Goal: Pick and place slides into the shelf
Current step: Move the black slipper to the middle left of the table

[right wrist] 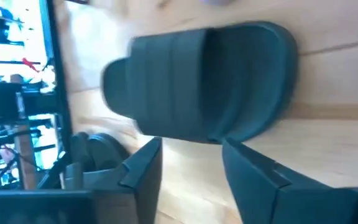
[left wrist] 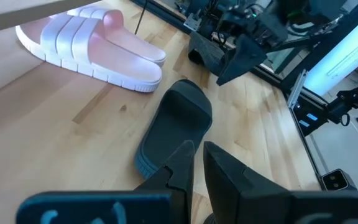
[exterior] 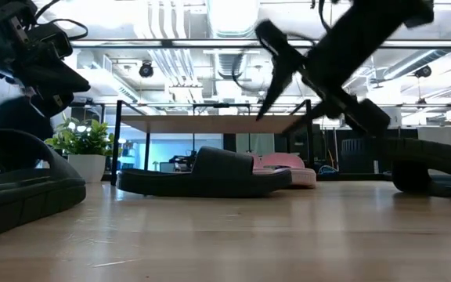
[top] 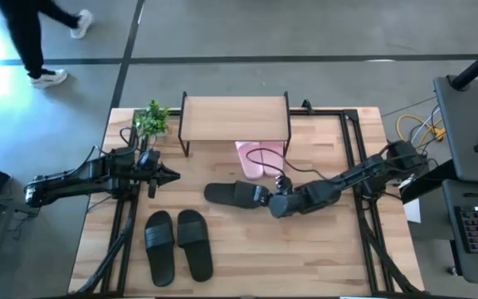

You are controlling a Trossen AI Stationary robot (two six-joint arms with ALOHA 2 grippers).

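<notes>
Right claw [top: 265,199] spread wide beside 1 black slide [top: 235,194], nothing held.

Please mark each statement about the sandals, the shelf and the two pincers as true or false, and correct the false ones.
1. A pink slide lies partly under the shelf. True.
2. The right pincer is shut on a black slide. False: its fingers are open beside the lone black slide.
3. A black pair lies on the table's near part. True.
4. The left pincer holds a slide. False: it holds nothing.
5. A slide sits on top of the shelf. False: its top board is bare.
</notes>
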